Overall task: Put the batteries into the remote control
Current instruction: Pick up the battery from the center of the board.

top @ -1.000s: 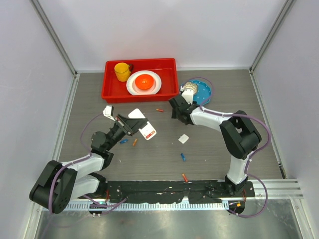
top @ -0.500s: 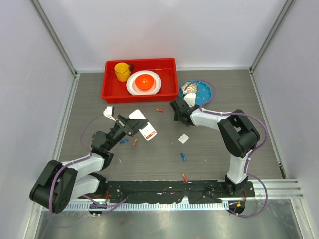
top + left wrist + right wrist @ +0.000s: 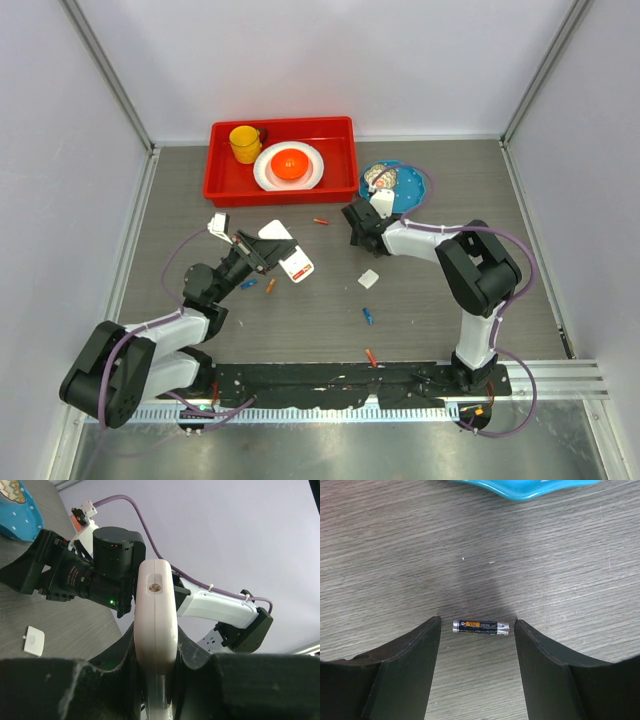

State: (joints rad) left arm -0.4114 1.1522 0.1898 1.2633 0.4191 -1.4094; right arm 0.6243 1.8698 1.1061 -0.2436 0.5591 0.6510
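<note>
Enclosure walls close off the table point(image 3: 150, 260) on the left, rear and right; the arm bases line the near edge. A red tray point(image 3: 216, 190) sits at the rear left, and a blue plate point(image 3: 412, 186) lies just right of it. The middle of the tabletop is mostly bare. Loose there are a white battery cover point(image 3: 368, 279) and scattered batteries: red point(image 3: 320, 221), orange point(image 3: 270, 286), blue point(image 3: 367, 316) and another orange point(image 3: 371, 356) close to the bases.

The left gripper point(image 3: 156, 667) is clenched on the remote control point(image 3: 156, 615), held off the table left of centre. The wrist view sees the remote edge-on, pinched at its lower part.

The right gripper point(image 3: 477, 630) is low over the wood just in front of the blue plate's edge, jaws parted. A dark battery point(image 3: 482, 627) lies flat on the table crosswise between the fingertips point(image 3: 415, 650). A narrow gap shows at each end. Nothing is grasped.
</note>
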